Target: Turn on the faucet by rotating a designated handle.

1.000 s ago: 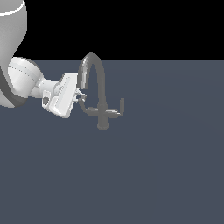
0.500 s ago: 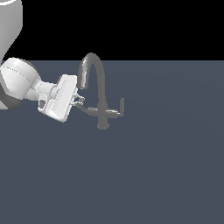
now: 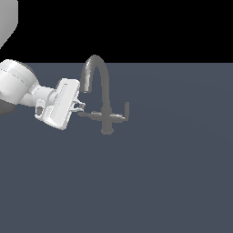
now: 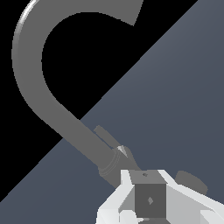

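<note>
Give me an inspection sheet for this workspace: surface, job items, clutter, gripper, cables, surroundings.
Surface: plain dark grey-blue floor, flat and uniform.
Job items: small grey metal gooseneck faucet stands upright; its duller thin lever handle points toward the gripper, and the twin lever with upturned tip sticks out on the opposite side.
Clutter: nothing seen.
Gripper: white gripper sits at the handle's tip; whether it is open or shut cannot be told.
Cables: nothing seen.
Surroundings: black background only.

The grey gooseneck faucet (image 3: pixel 105 98) stood upright on the desk (image 3: pixel 159 173), its dull handle (image 3: pixel 91 114) level beside my tool (image 3: pixel 81 107).
</note>
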You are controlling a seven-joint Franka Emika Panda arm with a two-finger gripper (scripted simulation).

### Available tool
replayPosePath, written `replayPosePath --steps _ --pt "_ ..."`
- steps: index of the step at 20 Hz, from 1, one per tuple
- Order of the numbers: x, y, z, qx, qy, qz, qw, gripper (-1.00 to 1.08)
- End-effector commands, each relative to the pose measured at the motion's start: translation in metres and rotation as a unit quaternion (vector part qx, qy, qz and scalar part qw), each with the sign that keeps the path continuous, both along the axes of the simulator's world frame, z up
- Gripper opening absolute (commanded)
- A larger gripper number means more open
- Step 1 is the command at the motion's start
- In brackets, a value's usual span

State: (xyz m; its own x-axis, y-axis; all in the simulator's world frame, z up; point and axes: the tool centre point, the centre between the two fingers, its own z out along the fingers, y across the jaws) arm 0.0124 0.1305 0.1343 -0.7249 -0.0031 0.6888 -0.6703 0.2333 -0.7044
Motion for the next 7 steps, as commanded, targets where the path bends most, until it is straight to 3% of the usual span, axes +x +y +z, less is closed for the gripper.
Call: replayPosePath --steps 1,7 --pt "-0.009 0.002 -0.02 0.0 0.007 0.001 1.0 -1.0" --pt "-0.026 0.006 -0.055 -0.002 0.015 0.001 0.9999 -1.0"
